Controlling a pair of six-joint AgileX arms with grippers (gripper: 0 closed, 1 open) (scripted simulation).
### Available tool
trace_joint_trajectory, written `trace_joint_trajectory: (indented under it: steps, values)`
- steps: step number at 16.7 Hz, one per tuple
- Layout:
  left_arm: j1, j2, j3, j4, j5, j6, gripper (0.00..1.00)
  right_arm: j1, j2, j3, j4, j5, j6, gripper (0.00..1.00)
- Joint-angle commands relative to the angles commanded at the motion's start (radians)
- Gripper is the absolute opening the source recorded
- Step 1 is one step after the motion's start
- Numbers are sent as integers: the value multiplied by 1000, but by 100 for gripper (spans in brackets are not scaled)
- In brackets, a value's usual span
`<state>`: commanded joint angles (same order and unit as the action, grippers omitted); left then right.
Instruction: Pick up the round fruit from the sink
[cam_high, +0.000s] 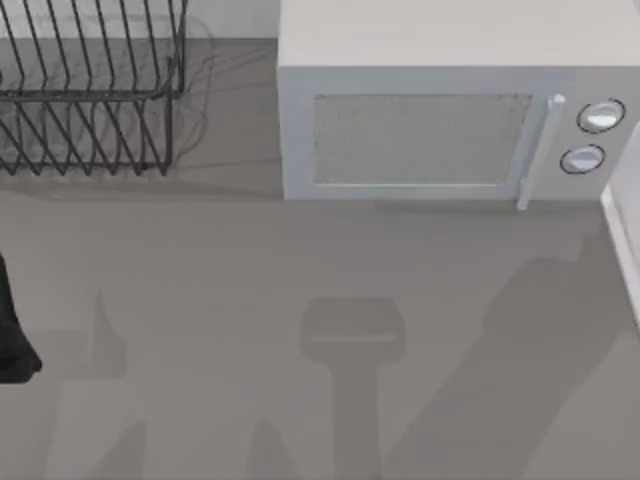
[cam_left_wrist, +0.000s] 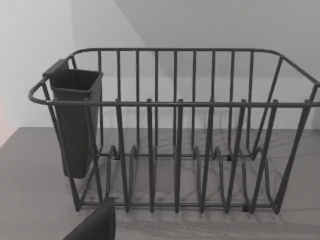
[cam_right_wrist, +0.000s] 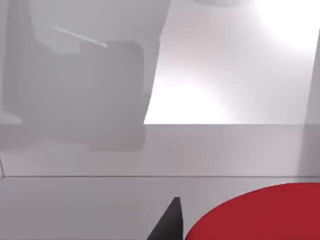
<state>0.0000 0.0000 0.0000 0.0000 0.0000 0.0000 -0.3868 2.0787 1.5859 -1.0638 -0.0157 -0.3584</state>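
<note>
Table (cam_high: 200, 300): grey, flat surface spanning the top view, crossed by soft shadows of the arms near its middle and right.

Microwave (cam_high: 420, 140): pale grey box at the back of the table, right of centre. Mesh-patterned door window, vertical handle (cam_high: 540, 150) at the door's right edge, two round knobs (cam_high: 598, 117) stacked one above the other beside the handle.

Dish rack (cam_left_wrist: 175, 135): dark wire basket at the table's back left corner, standing upright, with a row of curved plate dividers along its floor. A dark rectangular cutlery cup (cam_left_wrist: 75, 120) hangs on one end wall, inside the rim.

Sink (cam_right_wrist: 225, 100): pale, smooth basin seen close in the right wrist view, with a straight wall and a bright patch of light on its floor. A pale edge also appears at the far right of the table in the top view.

Left arm (cam_high: 12, 320): dark shape at the table's left edge, facing the dish rack. Cannot tell how far its fingers are spread.

Round fruit (cam_right_wrist: 260, 212): bright red, smooth, held in the right gripper, lifted off the sink floor.

Right gripper: one dark fingertip (cam_right_wrist: 167, 222) sits against the fruit; how wide the fingers stand cannot be told.
</note>
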Motion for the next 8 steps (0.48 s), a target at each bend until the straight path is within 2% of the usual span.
trace_joint_trajectory:
  steps: [4,8]
  values:
    - [0,0,0,0,0,0,100,1,-99,166,-263,-1,-1,0]
    - [0,0,0,0,0,0,100,2,-152,243,-362,-1,0,0]
